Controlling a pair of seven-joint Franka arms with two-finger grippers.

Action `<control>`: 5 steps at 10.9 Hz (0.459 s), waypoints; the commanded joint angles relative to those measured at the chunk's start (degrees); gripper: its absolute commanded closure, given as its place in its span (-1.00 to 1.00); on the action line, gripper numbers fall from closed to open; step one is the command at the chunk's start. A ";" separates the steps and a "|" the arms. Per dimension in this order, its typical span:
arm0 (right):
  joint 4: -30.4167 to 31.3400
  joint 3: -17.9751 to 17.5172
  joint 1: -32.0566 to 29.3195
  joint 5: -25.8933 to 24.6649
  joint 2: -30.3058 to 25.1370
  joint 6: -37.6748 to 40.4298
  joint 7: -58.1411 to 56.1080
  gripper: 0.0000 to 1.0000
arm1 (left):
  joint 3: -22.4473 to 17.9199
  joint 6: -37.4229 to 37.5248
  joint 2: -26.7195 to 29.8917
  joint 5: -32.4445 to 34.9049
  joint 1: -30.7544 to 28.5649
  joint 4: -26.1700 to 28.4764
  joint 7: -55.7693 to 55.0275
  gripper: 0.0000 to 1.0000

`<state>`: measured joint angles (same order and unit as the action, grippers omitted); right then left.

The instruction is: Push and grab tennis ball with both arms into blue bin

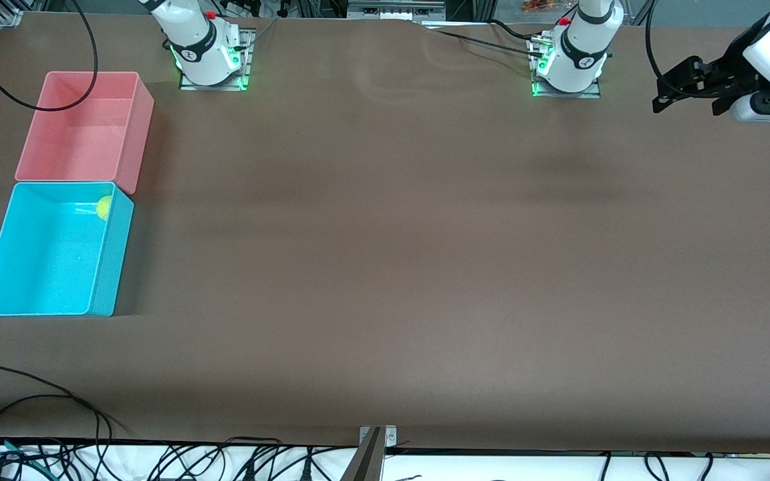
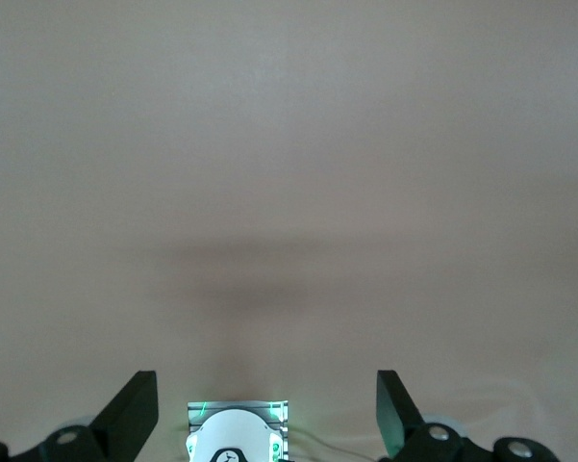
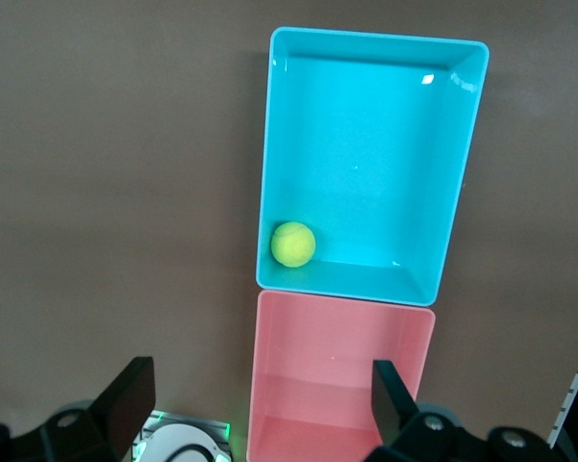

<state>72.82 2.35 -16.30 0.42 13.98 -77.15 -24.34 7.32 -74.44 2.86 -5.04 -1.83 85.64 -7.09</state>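
Observation:
The tennis ball [image 1: 103, 208] [image 3: 293, 243] lies inside the blue bin [image 1: 116, 267] [image 3: 457, 173], in the corner next to the pink bin and toward the table's middle. Nothing touches it. My left gripper [image 1: 660, 93] [image 2: 266, 385] hangs open and empty in the air over the left arm's end of the table, looking down on bare brown table and its own base. My right gripper [image 3: 262, 373] does not show in the front view. In its wrist view it is open and empty, high above the pink bin's edge and its own base.
The pink bin [image 1: 139, 133] [image 3: 341, 300] stands against the blue bin, farther from the front camera. Both arm bases [image 1: 211, 63] [image 1: 567, 70] glow green along the far edge. Black cables [image 1: 37, 394] and a metal bracket [image 1: 377, 437] lie at the near edge.

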 commanded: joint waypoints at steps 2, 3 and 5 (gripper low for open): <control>25.46 -0.33 3.81 0.90 -16.04 -17.36 8.52 -1.00 | -0.03 1.32 -0.75 -0.32 0.16 -2.06 -0.73 -1.00; 30.57 -0.33 5.30 0.90 -19.22 -21.51 10.87 -1.00 | 0.06 1.32 -0.75 -0.41 0.25 -2.15 -0.99 -1.00; 34.40 -0.41 8.29 0.81 -21.27 -24.53 13.44 -1.00 | 0.24 1.32 -0.75 -0.41 0.25 -2.06 -1.17 -1.00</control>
<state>97.63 1.88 -11.07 0.46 -0.58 -96.60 -13.79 7.47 -74.34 2.85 -5.04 -1.83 85.47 -7.42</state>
